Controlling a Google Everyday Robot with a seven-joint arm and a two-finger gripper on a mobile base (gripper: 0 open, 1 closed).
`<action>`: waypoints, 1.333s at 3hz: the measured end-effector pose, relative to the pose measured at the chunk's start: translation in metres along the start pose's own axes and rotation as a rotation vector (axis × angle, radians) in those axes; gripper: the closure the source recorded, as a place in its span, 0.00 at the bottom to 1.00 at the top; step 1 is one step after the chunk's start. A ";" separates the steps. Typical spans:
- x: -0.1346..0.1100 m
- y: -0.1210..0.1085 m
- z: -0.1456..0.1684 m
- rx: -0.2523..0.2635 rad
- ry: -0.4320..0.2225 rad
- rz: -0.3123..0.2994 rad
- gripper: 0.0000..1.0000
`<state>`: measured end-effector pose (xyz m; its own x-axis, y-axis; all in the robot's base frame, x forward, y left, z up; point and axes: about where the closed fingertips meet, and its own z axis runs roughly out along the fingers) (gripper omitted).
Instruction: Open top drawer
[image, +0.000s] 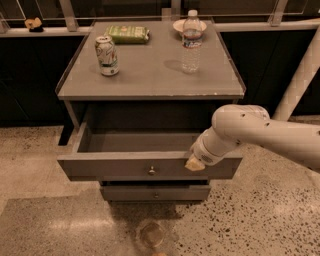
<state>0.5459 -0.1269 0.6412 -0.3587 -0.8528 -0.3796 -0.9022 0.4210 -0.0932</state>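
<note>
One small round brass knob (151, 170) is the only proper handle on the wide grey-brown wooden top drawer (115, 166), which sits pulled well out from under the grey tabletop (150, 75). It looks rigid and fairly heavy to me, so the front's top edge should work as a grip too. The pale-tipped gripper (194, 163) is at that edge, right of the knob, but I can't tell if it's open or closed.

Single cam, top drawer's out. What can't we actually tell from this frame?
Camera view only:
- Gripper at the front rim of the wide grey-brown wooden top drawer, right of its brass knob: its hold is hidden by the white arm.
- Drawer's right inside corner: behind that arm.
- Narrower drawer below: inside hidden behind its front.
- White arm: cut off by the right edge.
</note>
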 end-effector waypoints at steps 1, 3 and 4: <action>-0.001 0.000 -0.002 0.000 0.000 0.000 1.00; 0.002 0.008 -0.003 -0.008 -0.005 -0.012 1.00; 0.006 0.015 -0.004 -0.014 -0.005 -0.014 1.00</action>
<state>0.5297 -0.1265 0.6411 -0.3450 -0.8568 -0.3833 -0.9103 0.4050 -0.0859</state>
